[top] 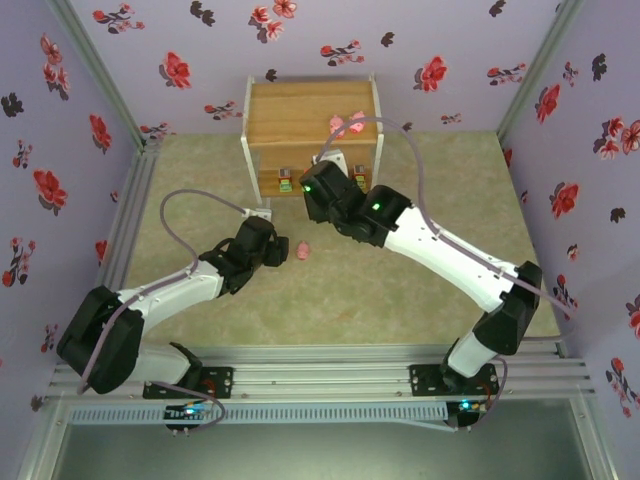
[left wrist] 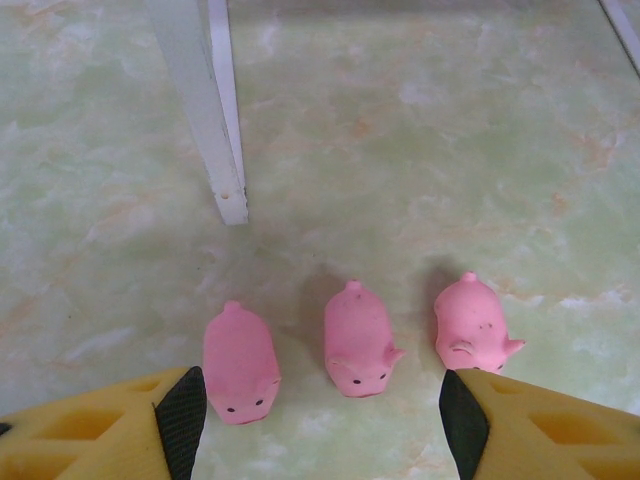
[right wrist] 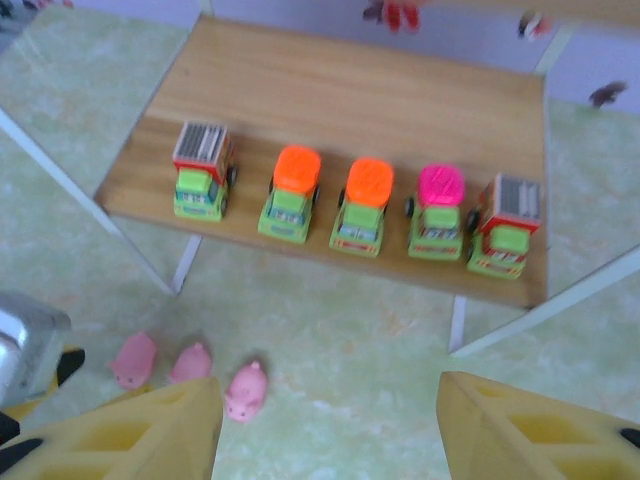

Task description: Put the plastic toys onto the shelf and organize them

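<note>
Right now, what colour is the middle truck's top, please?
Orange top, clearest in the right wrist view.

Five blocky toys [right wrist: 362, 205] stand side by side in one row on the lower board [right wrist: 350, 90] of the shelf [top: 300, 110], near its front edge. Three pig figures [left wrist: 357, 340] lie in a row on the table [top: 400, 290] before the shelf, near its front left leg [left wrist: 205, 110]. What seem to be two more pigs [top: 346, 124] rest on the shelf's top, toward its right.

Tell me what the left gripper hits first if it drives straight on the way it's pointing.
Most likely the middle pink pig, lying just ahead of the gap in the open left gripper. The pig on its left sits close to a fingertip and might be clipped too; depth is unclear.
</note>
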`<action>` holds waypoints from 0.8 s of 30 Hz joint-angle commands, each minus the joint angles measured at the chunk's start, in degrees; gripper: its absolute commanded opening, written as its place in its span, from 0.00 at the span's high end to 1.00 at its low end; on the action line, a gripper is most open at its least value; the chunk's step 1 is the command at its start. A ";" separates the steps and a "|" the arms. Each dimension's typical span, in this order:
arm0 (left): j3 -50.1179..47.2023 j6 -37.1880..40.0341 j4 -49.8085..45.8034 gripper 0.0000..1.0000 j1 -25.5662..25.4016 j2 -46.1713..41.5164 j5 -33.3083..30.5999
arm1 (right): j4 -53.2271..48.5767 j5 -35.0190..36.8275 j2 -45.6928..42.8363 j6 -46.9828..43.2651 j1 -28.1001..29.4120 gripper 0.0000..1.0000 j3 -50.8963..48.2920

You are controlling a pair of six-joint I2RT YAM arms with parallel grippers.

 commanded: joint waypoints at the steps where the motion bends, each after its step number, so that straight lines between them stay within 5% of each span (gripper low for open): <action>1: 1.57 -0.72 -0.46 0.32 0.33 0.47 0.55 | 4.06 -2.33 -1.57 4.53 0.57 0.56 -4.21; 24: 1.56 -1.96 -2.06 0.26 2.10 0.33 0.13 | 16.54 -8.85 9.41 12.55 0.87 0.50 -15.82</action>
